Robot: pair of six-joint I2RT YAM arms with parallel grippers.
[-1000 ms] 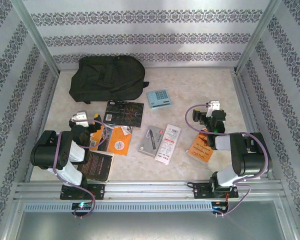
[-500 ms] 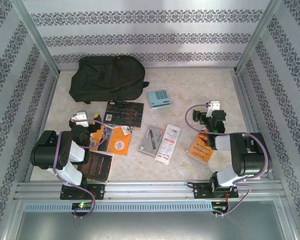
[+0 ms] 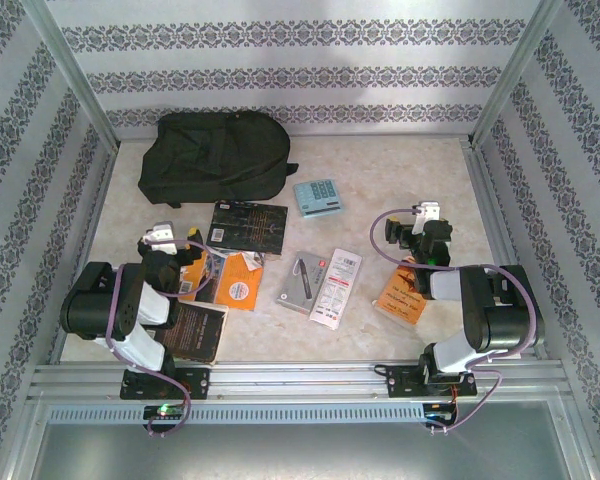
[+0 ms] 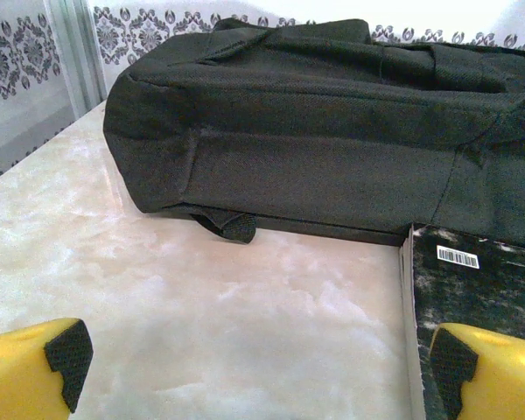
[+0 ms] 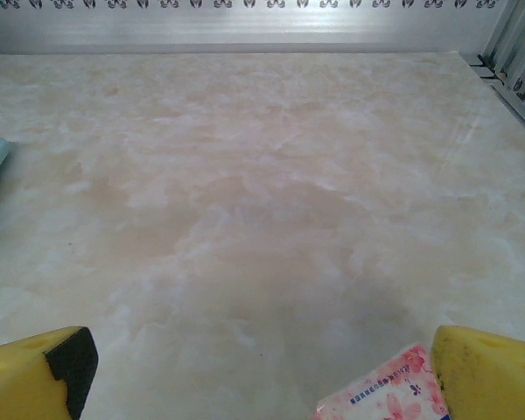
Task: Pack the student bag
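Note:
The student bag (image 3: pixel 215 155), a large black backpack, lies flat at the back left of the table. In the left wrist view the student bag (image 4: pixel 332 149) spans the far side, a strap end poking out beneath it. My left gripper (image 3: pixel 170 238) hovers in front of it, and in the left wrist view the left gripper (image 4: pixel 254 367) is open over bare table. My right gripper (image 3: pixel 425 222) is on the right side. The right wrist view shows the right gripper (image 5: pixel 262 372) open, holding nothing.
A black book (image 3: pixel 248 227) (image 4: pixel 472 297) lies just right of the left gripper. A blue calculator (image 3: pixel 317 196), an orange booklet (image 3: pixel 235 280), a grey pen box (image 3: pixel 300 283) and a white packet (image 3: pixel 337 288) sit mid-table. A pink floral packet (image 5: pixel 389 398) lies by the right fingers.

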